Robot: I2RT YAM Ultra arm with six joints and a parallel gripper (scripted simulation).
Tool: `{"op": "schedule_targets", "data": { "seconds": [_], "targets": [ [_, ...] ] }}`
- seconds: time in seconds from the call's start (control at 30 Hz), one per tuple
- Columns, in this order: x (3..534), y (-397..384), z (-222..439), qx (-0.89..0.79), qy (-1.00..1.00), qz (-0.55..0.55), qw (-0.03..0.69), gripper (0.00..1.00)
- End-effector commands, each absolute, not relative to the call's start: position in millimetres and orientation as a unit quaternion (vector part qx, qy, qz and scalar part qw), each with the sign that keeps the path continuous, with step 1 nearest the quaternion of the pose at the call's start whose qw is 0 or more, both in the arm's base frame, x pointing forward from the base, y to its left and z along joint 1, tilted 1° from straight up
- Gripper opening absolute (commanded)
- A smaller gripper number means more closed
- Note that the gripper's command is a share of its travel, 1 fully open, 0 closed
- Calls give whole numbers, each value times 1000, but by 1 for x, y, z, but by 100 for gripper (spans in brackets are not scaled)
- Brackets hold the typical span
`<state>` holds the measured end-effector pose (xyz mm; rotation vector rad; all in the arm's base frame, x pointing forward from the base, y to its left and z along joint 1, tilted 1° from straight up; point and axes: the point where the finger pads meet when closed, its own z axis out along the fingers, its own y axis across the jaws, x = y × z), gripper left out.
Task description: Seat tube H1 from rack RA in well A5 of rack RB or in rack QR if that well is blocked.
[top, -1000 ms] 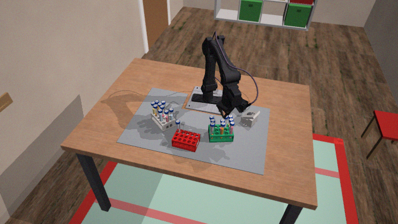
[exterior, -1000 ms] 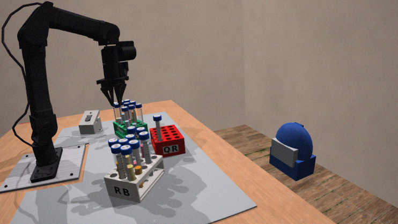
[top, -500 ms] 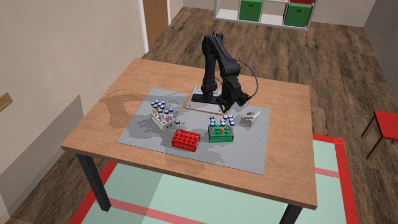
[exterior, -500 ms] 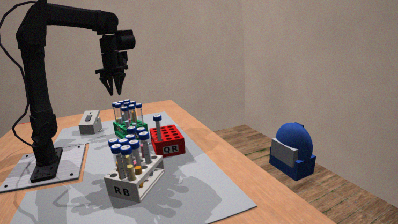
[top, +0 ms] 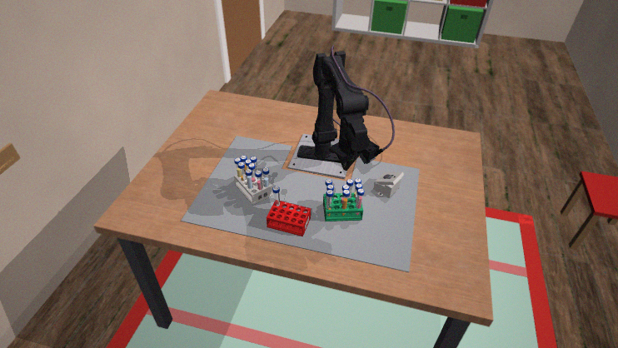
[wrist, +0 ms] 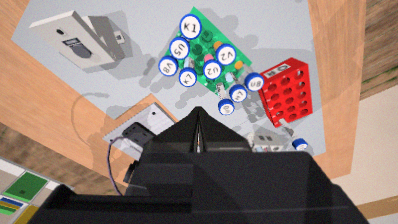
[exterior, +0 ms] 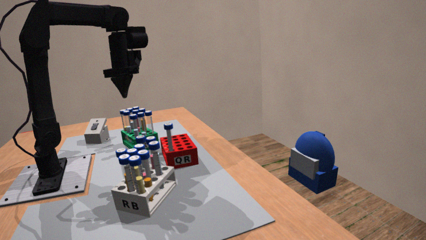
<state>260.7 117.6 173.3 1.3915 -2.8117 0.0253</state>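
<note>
My tool [top: 346, 166] [exterior: 124, 96] [wrist: 198, 111] hangs with its fingers shut together on nothing, above the tube caps and apart from them. Beyond its tips, the green rack [top: 343, 216] [exterior: 126, 140] [wrist: 235, 47] stands on the mat-covered table [top: 151, 186] [exterior: 238, 190] [wrist: 340, 50] with a cluster of blue-capped tubes, but I cannot pick out H1 by its cap. Farther out from my base, the red rack [top: 287, 229] [exterior: 194, 148] [wrist: 272, 107] carries one upright tube [top: 276, 189] [exterior: 169, 136] [wrist: 300, 144] in a corner well, its lettering too unclear for me to tell whether that is H1.
</note>
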Motion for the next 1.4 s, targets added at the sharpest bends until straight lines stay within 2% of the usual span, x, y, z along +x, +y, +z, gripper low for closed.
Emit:
{"op": "schedule_targets", "data": {
  "seconds": [0.0,1.03,1.37],
  "targets": [
    [257,107,181,402,-916,7,0,0],
    [286,11,175,-70,-997,10,-18,0],
    [297,-15,169,-70,-997,12,-11,0]
  ]
}}
